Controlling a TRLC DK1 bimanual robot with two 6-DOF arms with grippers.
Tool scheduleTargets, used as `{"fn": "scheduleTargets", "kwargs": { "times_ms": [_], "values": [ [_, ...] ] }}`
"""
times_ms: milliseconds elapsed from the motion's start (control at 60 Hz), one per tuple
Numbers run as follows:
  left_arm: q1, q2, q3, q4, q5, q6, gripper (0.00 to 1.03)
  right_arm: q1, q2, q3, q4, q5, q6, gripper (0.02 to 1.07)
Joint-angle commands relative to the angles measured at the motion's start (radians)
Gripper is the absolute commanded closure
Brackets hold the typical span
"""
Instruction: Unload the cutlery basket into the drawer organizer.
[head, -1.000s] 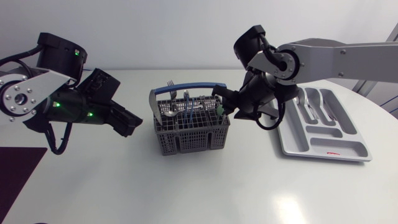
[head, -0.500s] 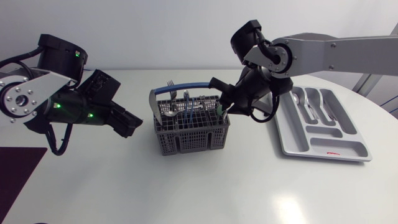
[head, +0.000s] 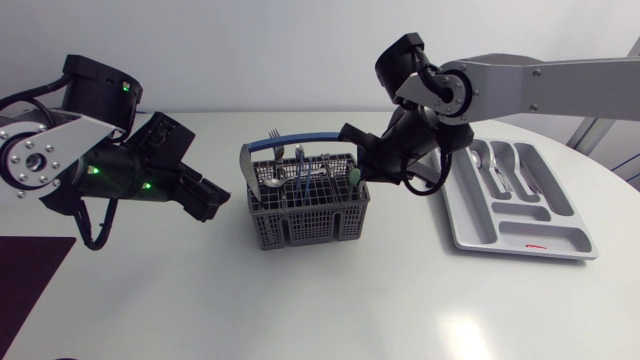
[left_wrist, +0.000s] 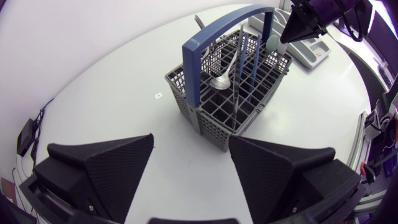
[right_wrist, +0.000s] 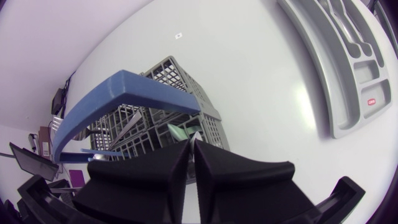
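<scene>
While left gripper (left_wrist: 189, 142) hangs released, fingers wide apart, just short of cutlery basket (head: 305, 208), right gripper (head: 353, 162) sits over basket's right-end compartment, fingers pinched on green-handled utensil (right_wrist: 178, 132). Spoon (left_wrist: 219, 81) stands inside basket. Drawer organizer (head: 522, 246) lies beside basket, near right arm.

The cutlery basket (head: 300, 222) hides the lower ends of the cutlery (head: 295, 172) standing in it. The right gripper (right_wrist: 191, 158) blocks the basket's nearest compartments in its own wrist view. That view's edge cuts off the drawer organizer (right_wrist: 336, 74).
</scene>
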Motion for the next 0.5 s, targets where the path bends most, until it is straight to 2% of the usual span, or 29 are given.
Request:
{"fn": "scheduleTargets", "kwargs": {
  "times_ms": [0, 483],
  "values": [
    [-0.009, 0.013, -0.025, 0.012, -0.01, 0.009, 0.15, -0.008, 0.031, -0.02, -0.001, -0.006, 0.03, 1.01],
    [-0.006, 0.013, -0.029, 0.012, -0.013, 0.009, 0.15, -0.011, -0.027, -0.032, -0.003, -0.059, 0.017, 1.01]
  ]
}}
